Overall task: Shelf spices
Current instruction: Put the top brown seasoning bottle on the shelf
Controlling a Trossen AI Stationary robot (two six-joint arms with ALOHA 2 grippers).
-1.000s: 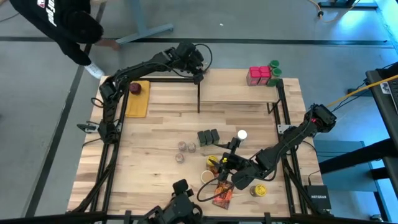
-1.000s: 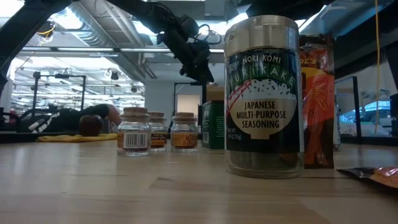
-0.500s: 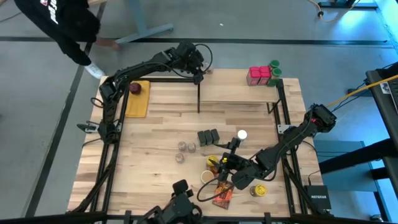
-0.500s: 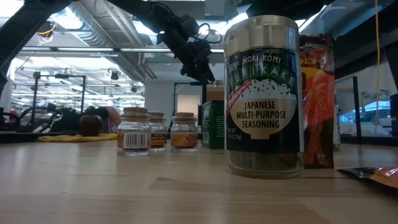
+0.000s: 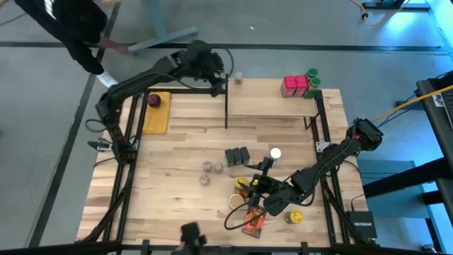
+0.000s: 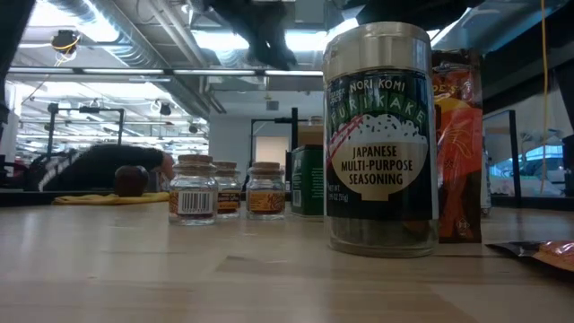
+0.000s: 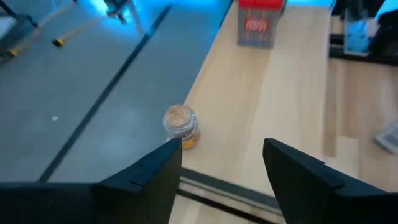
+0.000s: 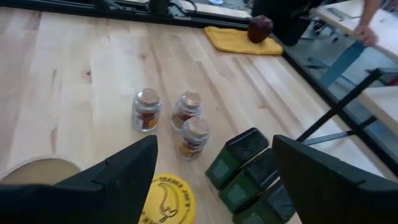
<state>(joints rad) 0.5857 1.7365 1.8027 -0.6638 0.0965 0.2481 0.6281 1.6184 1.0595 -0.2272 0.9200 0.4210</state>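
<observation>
High view: left gripper (image 5: 221, 76) is part open, empty, beside a small jar (image 5: 238, 78) at the shelf (image 5: 269, 105) corner; red boxes (image 5: 294, 86) sit at 3 o'clock. Right gripper (image 5: 263, 170), open wide, is crowded by dark tins (image 5: 238, 156).

The shelf (image 5: 272, 99) carries a jar (image 5: 238, 78), red boxes (image 5: 294, 86) and green-lidded jars (image 5: 312, 79). The table (image 5: 177, 142) holds three jars (image 5: 210, 171), tins (image 5: 238, 156) and a yellow pad (image 5: 157, 112).
</observation>
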